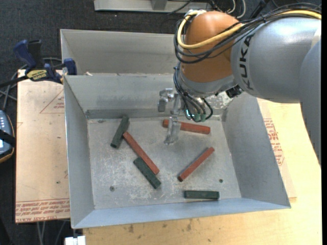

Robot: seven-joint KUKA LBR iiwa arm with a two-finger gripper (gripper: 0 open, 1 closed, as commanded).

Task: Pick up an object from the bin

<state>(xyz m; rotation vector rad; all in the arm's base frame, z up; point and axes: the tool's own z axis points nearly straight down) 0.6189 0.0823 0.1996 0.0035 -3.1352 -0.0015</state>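
Poised with gripper point(171, 134) at left end of a red bar point(196, 129), upper centre of frame; cannot tell whether clenched or released.

Bin point(76, 147) was grey. Three red-brown sticks point(139, 152) point(195, 164) point(194, 129), three dark green sticks point(119, 132) point(147, 173) point(201, 194). Wrist cover point(209, 29) orange, arm point(286, 55) silver.

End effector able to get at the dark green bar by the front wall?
Probably yes: the dark green bar lies flat and alone, nothing on it. The front wall close by may crowd the end effector, hanging farther back.
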